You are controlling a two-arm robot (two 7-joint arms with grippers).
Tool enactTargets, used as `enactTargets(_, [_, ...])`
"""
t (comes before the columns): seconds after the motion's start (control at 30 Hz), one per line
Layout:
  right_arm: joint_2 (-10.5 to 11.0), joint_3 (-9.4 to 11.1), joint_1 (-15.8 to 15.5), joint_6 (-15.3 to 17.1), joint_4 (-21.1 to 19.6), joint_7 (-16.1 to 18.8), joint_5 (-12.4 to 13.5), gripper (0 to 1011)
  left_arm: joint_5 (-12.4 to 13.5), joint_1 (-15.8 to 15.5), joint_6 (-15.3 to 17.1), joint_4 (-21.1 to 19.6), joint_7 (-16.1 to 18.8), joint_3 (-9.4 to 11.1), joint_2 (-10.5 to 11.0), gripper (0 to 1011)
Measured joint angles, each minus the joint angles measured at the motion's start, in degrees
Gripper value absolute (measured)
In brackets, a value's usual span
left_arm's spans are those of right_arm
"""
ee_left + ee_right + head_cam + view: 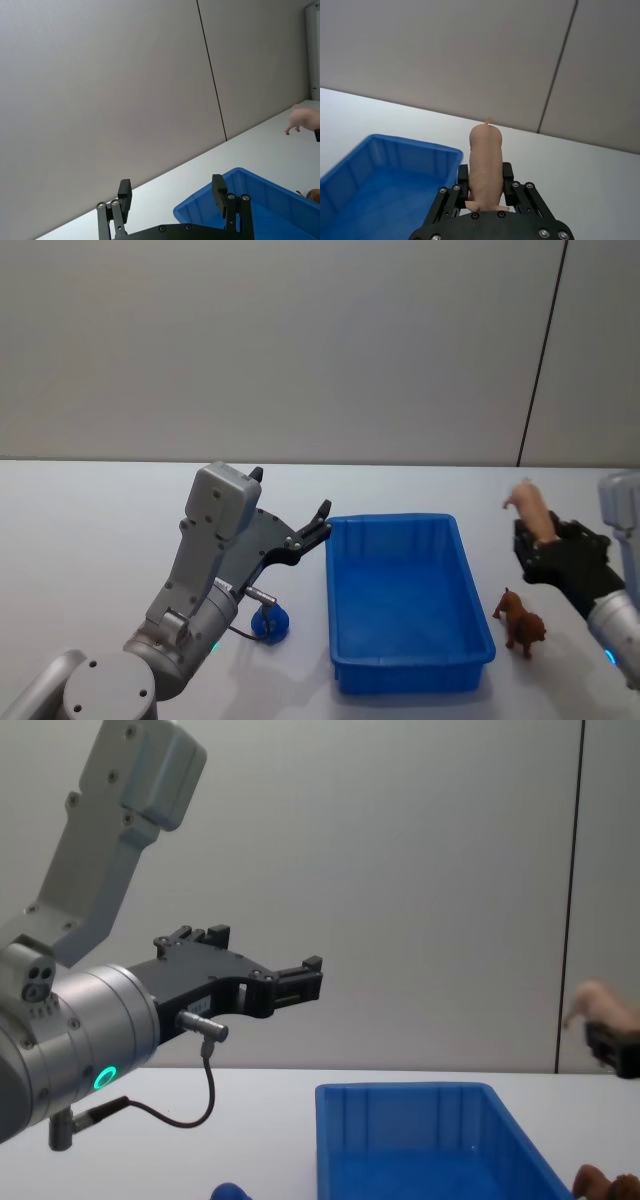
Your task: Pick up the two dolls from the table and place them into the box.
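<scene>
- Pale pink doll (485,160) is pinched upright between the fingers of the right end effector (485,186), which is held up over the table (100,540) to the right of the box (410,523), clear of the tabletop.
- The box is set toward the table's near edge, and no doll is seen inside it.
- A brown doll (522,620) is found standing on the table just beside the box's right wall. A blue doll (270,623) lies on the table near the box's left wall, under the left arm.
- The left end effector (171,192) is held raised beside the box's far left corner, its fingers spread with nothing between them.
- The step in hand is judged to be the carrying of the held doll to the box; no doll is placed yet.
- Next, the right end effector needs to be brought leftward past the rim, over the box's floor, and only then opened.
</scene>
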Motion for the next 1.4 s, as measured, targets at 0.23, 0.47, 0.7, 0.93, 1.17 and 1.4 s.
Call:
enactTargets(0.23, [-1.17, -1.50, 0.57, 2.81, -1.50, 3.60, -0.70, 368, 0.00, 0.00, 0.00, 0.00, 0.00, 0.00, 0.00, 1004])
enactTargets(0.47, [-2.42, -3.05, 1.11, 6.06, -1.11, 6.33, -1.90, 368, 0.00, 0.00, 0.00, 0.00, 0.00, 0.00, 0.00, 1004])
enactTargets(0.7, [-3.42, -4.29, 1.50, 8.61, 0.43, 8.20, -2.97, 455, 0.00, 0.00, 0.00, 0.00, 0.00, 0.00, 0.00, 1004])
enactTargets(0.93, [-4.06, -5.09, 1.60, 9.97, 1.48, 8.95, -3.78, 659, 0.00, 0.00, 0.00, 0.00, 0.00, 0.00, 0.00, 1004])
enactTargets(1.17, [-4.26, -5.38, 1.24, 10.22, 1.65, 8.59, -4.10, 901, 0.00, 0.00, 0.00, 0.00, 0.00, 0.00, 0.00, 1004])
enactTargets(1.4, [-3.55, -4.85, 0.14, 9.85, 0.67, 6.90, -3.76, 1001, 0.00, 0.00, 0.00, 0.00, 0.00, 0.00, 0.00, 1004])
